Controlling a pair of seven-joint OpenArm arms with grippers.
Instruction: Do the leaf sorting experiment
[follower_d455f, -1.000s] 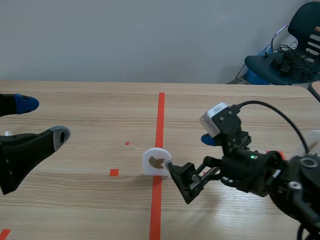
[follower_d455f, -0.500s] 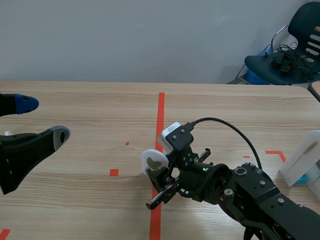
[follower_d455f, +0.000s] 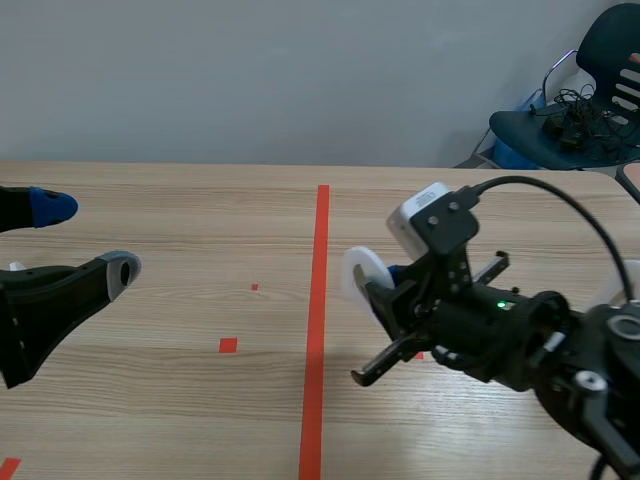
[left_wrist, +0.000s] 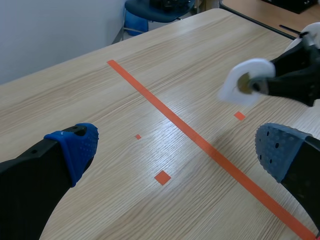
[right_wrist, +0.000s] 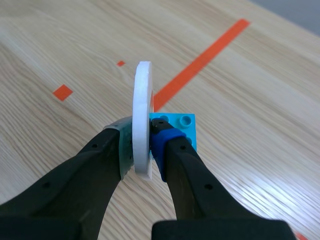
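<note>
Right wrist view tells it best: my right pincer (right_wrist: 141, 147) is clamped on a white disc (right_wrist: 142, 115). The disc stands on edge, with one pad pressed flat on each face, so the fingers are only as far apart as the disc is thick. From the left wrist view I can see a brownish leaf picture on the face of the disc (left_wrist: 245, 85), but it's too small to say what kind of leaf.

Taking the long red line (follower_d455f: 318, 300) as my reference, the disc (follower_d455f: 360, 280) is held up off the table just to the right of it. A blue brick (right_wrist: 181, 129) is up off the wood, also right of the line and just behind my fingers.

My left pincer (follower_d455f: 85, 240) is well out to the left of the line, wide open with nothing in it. Its blue and grey pads (left_wrist: 80, 147) face each other across bare table.
</note>
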